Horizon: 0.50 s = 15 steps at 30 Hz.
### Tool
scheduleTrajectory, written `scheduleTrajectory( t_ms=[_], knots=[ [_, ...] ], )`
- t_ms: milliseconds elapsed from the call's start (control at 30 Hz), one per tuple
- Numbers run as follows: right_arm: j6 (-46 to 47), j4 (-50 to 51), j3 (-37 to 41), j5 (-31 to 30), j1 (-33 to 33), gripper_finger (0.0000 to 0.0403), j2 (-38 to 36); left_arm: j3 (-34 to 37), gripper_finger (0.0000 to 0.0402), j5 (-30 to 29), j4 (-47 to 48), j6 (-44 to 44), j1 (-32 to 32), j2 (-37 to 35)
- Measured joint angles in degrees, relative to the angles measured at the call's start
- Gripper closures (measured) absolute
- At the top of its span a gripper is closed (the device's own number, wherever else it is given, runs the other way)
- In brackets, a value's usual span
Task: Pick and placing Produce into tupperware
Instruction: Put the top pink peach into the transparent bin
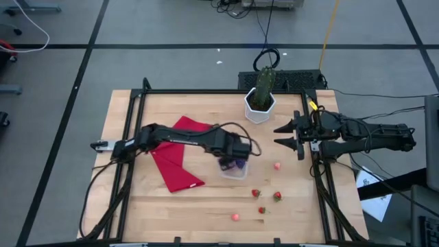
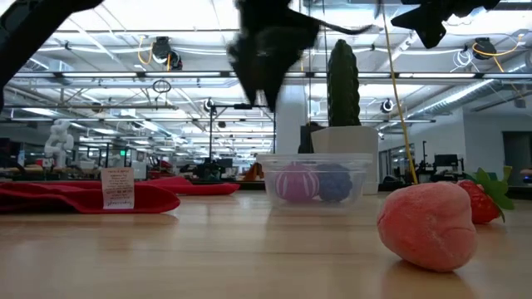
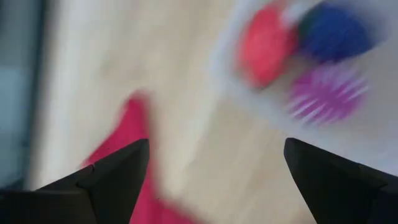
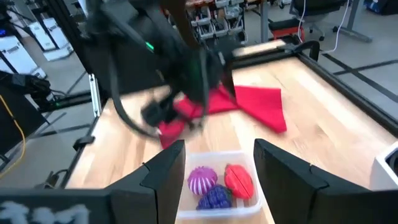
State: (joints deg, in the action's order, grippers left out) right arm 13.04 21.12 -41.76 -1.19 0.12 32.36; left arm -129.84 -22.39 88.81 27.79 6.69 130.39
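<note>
The clear tupperware (image 1: 234, 171) stands mid-table and holds a red piece (image 4: 239, 179), a purple striped piece (image 4: 202, 179) and a dark purple-blue piece (image 4: 216, 198). My left gripper (image 1: 232, 158) hangs open just above it, with nothing between its fingers (image 3: 216, 143). Loose produce lies on the wood nearer the front: a pink piece (image 1: 277, 165), red strawberries (image 1: 256, 193) (image 1: 277, 196) and another pink one (image 1: 236, 217). My right gripper (image 1: 276, 135) waits open and raised at the table's right side, holding nothing.
A red cloth (image 1: 180, 161) lies left of the tupperware under my left arm. A white hexagonal pot (image 1: 260, 108) with a green cactus (image 1: 265, 81) stands at the far edge. A black frame (image 1: 206, 92) borders the table.
</note>
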Motion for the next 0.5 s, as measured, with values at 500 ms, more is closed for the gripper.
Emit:
scheduleTrajectory(
  t_ms=[500],
  knots=[
    [-1.4, 2.8, 0.0, 17.8, 3.8, 0.0218, 0.0, 31.9, 0.0023, -4.7, 0.7, 28.6, 11.3, -22.6]
  ],
)
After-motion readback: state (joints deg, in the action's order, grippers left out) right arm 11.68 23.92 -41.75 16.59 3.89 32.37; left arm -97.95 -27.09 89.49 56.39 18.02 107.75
